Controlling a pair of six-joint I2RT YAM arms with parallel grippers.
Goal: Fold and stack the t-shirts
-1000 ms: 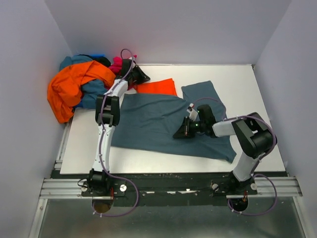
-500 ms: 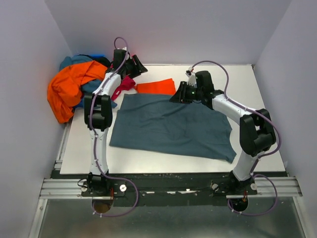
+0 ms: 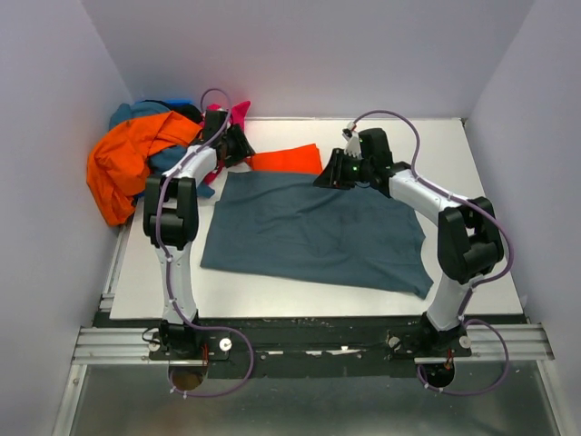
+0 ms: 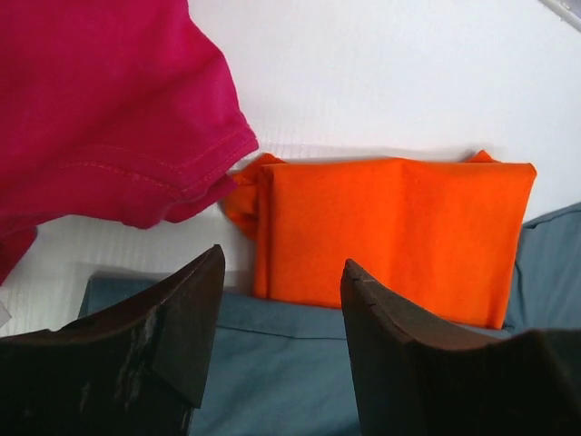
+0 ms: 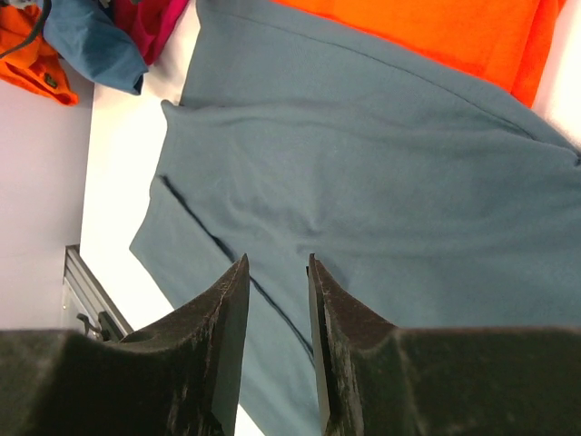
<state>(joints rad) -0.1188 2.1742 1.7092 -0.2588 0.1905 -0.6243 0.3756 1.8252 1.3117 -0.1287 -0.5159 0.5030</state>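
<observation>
Orange-red t-shirt: folded. Slate t-shirt: half-folded, flat on table. Heap of t-shirts: magenta one shifted. Left gripper, right gripper: released, empty.

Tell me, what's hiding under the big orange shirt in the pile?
Some teal-blue cloth pokes out from under the orange shirt, at its near and far sides. Anything deeper in the pile is covered.

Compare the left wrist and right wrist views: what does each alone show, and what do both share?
Only the left wrist: the open left gripper and the stitched sleeve hem of the magenta pink cloth shirt. Only the right wrist: the open right gripper, a crumpled teal-blue cloth shirt, a bright orange cloth shirt. Both: the slate blue-grey cloth shirt, the folded orange-red cloth shirt.
</observation>
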